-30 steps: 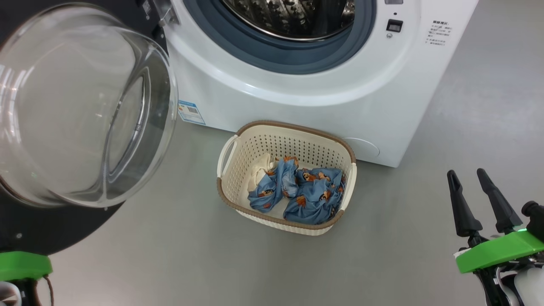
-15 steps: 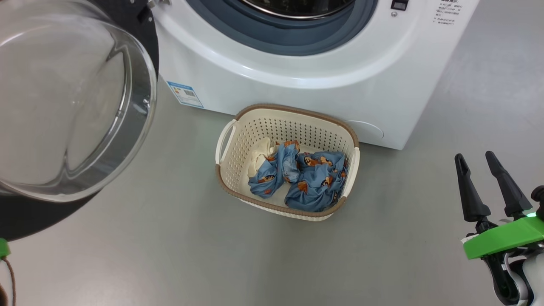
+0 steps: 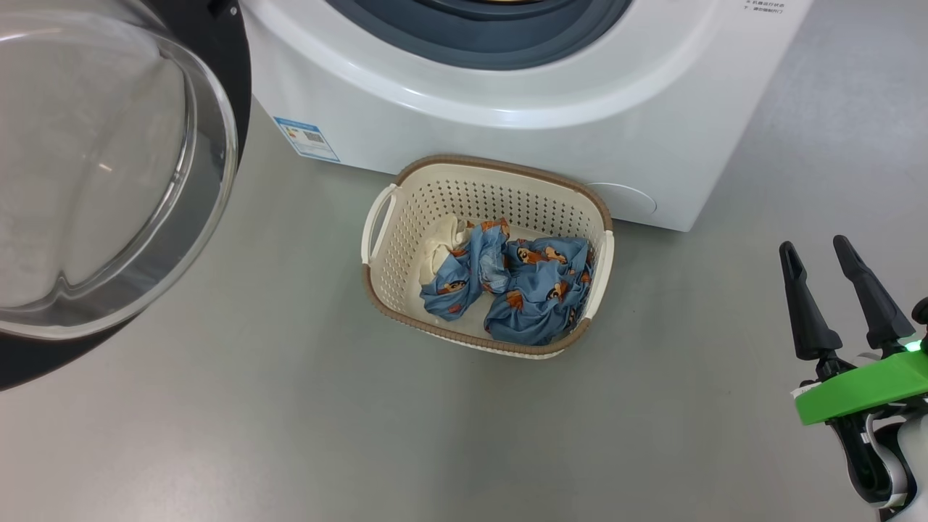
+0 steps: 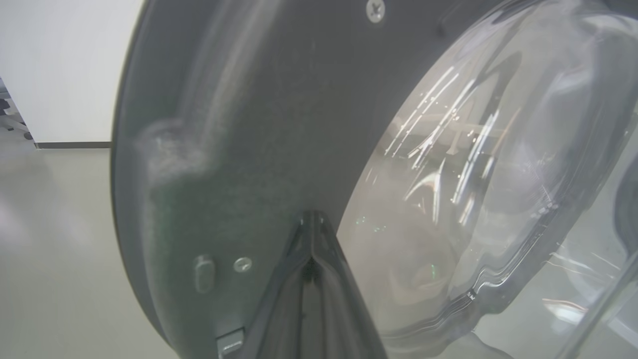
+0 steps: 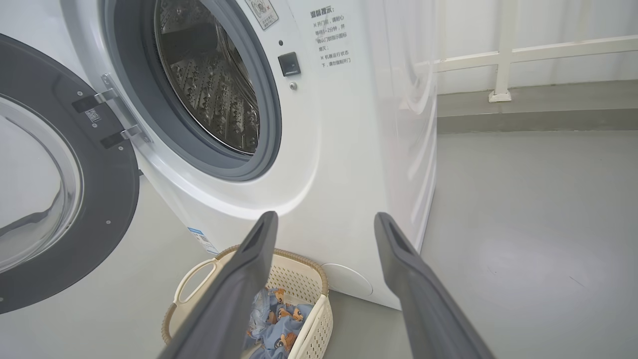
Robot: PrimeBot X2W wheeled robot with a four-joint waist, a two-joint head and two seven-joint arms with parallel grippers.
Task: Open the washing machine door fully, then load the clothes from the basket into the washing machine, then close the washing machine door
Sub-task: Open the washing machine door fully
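The washing machine (image 3: pixel 507 145) stands at the top of the head view, and its steel drum (image 5: pixel 209 75) shows in the right wrist view. The washing machine door (image 3: pixel 29 359) hangs swung out at the left, glass bowl (image 3: pixel 94 181) bulging toward me. On the floor before the machine sits the basket (image 3: pixel 500 168), holding the clothes (image 3: pixel 536 297) and a cream cloth (image 3: pixel 438 250). My left gripper (image 4: pixel 311 219) is shut, its tip close against the door's dark inner rim (image 4: pixel 249 124). My right gripper (image 3: pixel 813 246) stands open and empty, to the right of the basket (image 5: pixel 299 259).
Grey floor spreads around the basket and to the machine's right. A blue label sticker (image 3: pixel 306 138) sits low on the machine's front. A white railing (image 5: pixel 503 50) and a raised kerb run behind the machine in the right wrist view.
The head camera has moved, so the machine and basket sit higher in the picture. The door's edge now lies farther left of the label. The right gripper stays open.
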